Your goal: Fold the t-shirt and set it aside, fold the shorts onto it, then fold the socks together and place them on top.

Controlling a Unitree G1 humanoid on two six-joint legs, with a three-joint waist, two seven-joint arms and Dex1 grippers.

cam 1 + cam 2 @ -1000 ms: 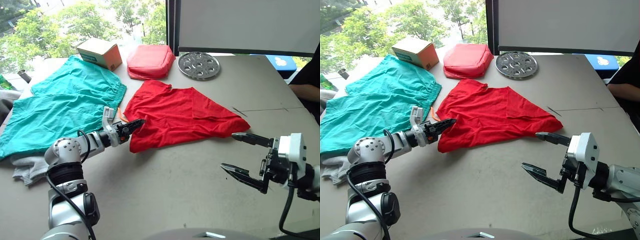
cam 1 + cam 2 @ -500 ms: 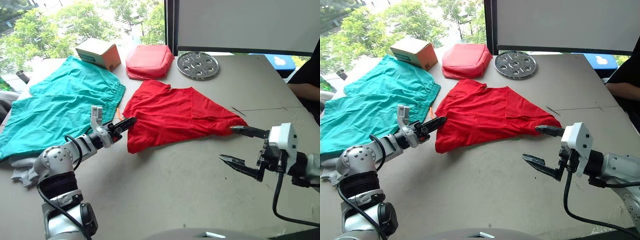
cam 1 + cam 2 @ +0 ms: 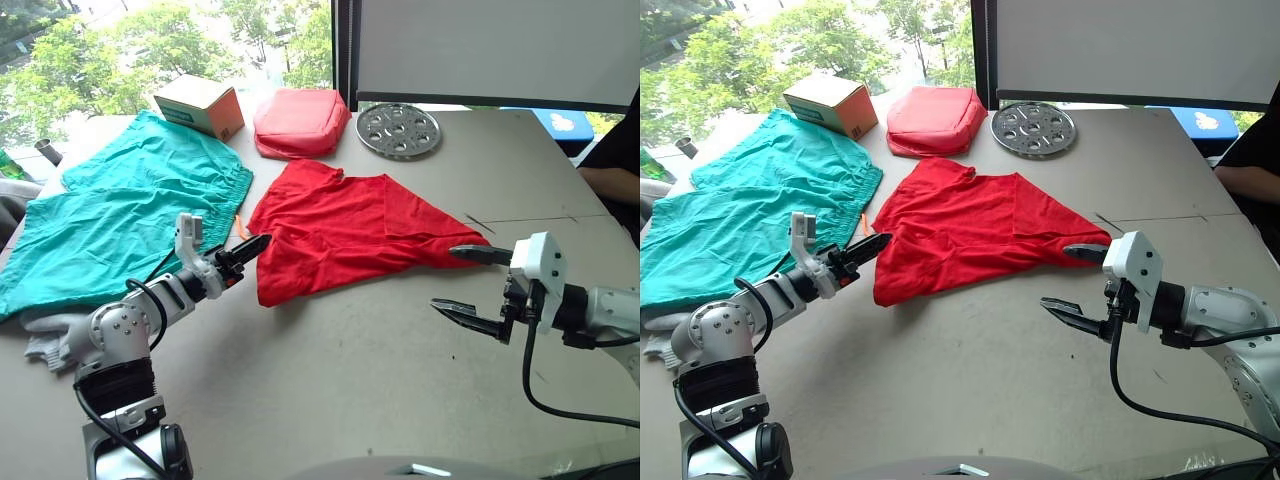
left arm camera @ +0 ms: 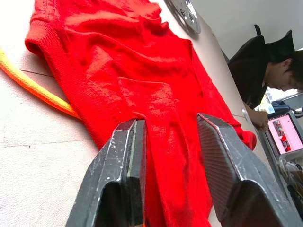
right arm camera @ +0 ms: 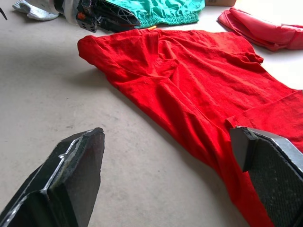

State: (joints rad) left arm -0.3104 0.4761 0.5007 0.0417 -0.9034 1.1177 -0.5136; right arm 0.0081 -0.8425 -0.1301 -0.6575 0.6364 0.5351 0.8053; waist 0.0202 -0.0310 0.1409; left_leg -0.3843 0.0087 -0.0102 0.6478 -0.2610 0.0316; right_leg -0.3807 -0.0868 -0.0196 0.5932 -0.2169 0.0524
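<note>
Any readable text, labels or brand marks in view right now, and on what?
None can be read.
cardboard box: teal band along its side, any print too small to read.
laptop screen beside the person: pink page, lettering blurred.
t-shirt, shorts, red pouch, metal disc: no print visible.

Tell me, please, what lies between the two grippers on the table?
The red t-shirt spans the stretch from the left gripper to the right gripper, as the left eye view shows.
</note>
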